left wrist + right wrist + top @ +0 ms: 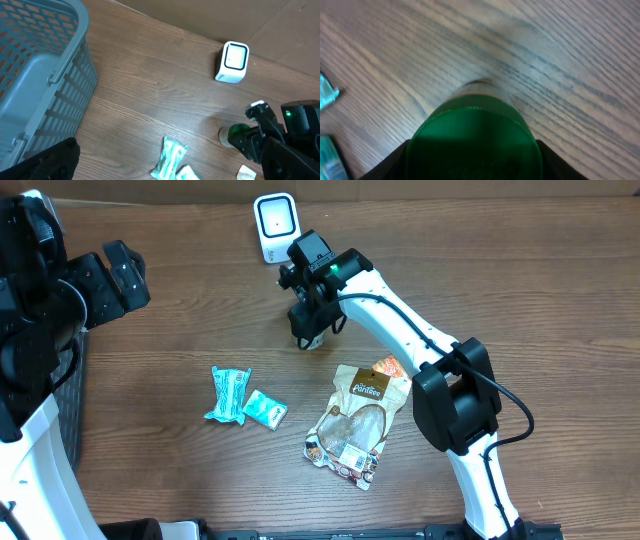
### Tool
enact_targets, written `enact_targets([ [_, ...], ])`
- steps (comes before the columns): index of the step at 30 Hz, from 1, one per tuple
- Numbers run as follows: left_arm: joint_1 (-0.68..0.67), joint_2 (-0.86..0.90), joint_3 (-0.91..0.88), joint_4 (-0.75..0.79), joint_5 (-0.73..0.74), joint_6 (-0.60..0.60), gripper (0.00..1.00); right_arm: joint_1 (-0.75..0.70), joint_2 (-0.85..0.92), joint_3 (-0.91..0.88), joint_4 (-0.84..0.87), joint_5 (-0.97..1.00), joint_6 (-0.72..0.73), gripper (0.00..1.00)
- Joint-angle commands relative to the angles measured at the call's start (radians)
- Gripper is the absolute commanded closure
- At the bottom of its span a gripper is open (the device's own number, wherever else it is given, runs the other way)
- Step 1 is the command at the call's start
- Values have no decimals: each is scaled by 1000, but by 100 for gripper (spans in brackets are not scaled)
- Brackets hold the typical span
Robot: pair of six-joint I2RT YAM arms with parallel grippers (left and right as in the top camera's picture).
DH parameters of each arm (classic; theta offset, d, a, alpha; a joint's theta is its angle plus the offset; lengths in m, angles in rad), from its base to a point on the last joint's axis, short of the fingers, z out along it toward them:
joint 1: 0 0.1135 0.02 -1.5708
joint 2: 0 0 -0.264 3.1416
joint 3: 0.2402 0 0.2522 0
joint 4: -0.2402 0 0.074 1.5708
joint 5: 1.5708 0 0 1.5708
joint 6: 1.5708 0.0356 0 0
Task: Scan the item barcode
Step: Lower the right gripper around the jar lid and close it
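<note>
Scanning is not yet done. The green-capped bottle [231, 135] stands upright on the wooden table [180, 330], near the white scanner [275, 225]. The right gripper [312, 330] straddles its cap; whether the fingers clamp it cannot be told. The left gripper [112, 272] hangs wide open and empty beside a grey basket [40, 75]. Lifting the bottle and showing its barcode are left. Teal packets [230, 395] and a snack pouch [358, 425] lie nearby, and a plain brown panel [280, 25] backs the table.

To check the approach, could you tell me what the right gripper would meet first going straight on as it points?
The right gripper points down at the green-capped container, sitting between its fingers; that comes first, with the wooden table beneath. Contact is unclear.
</note>
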Motion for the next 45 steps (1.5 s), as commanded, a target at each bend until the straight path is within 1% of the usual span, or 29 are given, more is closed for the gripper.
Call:
enact_targets([
  [1,5,2,7,4,-9,-10,0,-2,4,-3,6,-10,245,64],
  [3,5,2,7,4,-9,-10,0,-2,4,-3,1,-10,399,62],
  [4,5,2,7,5,-9,-10,0,-2,4,-3,-4,-10,468,59],
  [6,5,2,7,4,-9,-10,1,-2,4,-3,-17,-10,617,59],
  [7,5,2,7,4,-9,-10,0,0,4,-3,-27,-10,716,59],
  [9,5,2,7,4,-9,-10,0,5,4,-3,-36,-8,828,58],
  [10,5,2,7,4,-9,-10,0,8,4,-3,-35,-2,857,58],
  [11,5,2,7,4,-9,-10,1,12,4,-3,-35,16,888,53],
  [12,5,2,7,4,-9,-10,1,18,4,-3,-36,39,916,45],
  [13,5,2,7,4,-9,-10,1,24,4,-3,-35,53,932,34],
  [14,5,2,7,4,-9,-10,0,28,4,-3,-34,59,932,24],
  [16,5,2,7,5,-9,-10,1,35,4,-3,-35,59,931,21],
  [19,5,2,7,4,-9,-10,0,39,3,0,-36,62,855,17],
  [21,5,2,7,4,-9,-10,0,39,3,21,-44,62,750,16],
  [23,5,2,7,5,-9,-10,0,35,3,64,-72,61,608,16],
  [25,5,2,7,4,-9,-10,0,30,3,117,-108,62,425,15],
  [27,5,2,7,4,-9,-10,0,25,3,171,-144,62,216,11],
  [29,5,2,7,4,-9,-10,1,23,3,204,-165,63,51,5],
  [30,5,2,7,4,-9,-10,1,23,3,208,-167,62,-24,2],
  [32,5,2,7,4,-9,-10,0,23,3,207,-174,61,-144,0],
  [34,5,2,7,5,-9,-10,0,23,4,189,-176,61,-218,0],
  [38,5,2,7,4,-9,-10,0,23,4,127,-169,37,-309,0],
  [45,5,2,7,4,-9,-10,1,19,5,57,-91,35,-311,0],
])
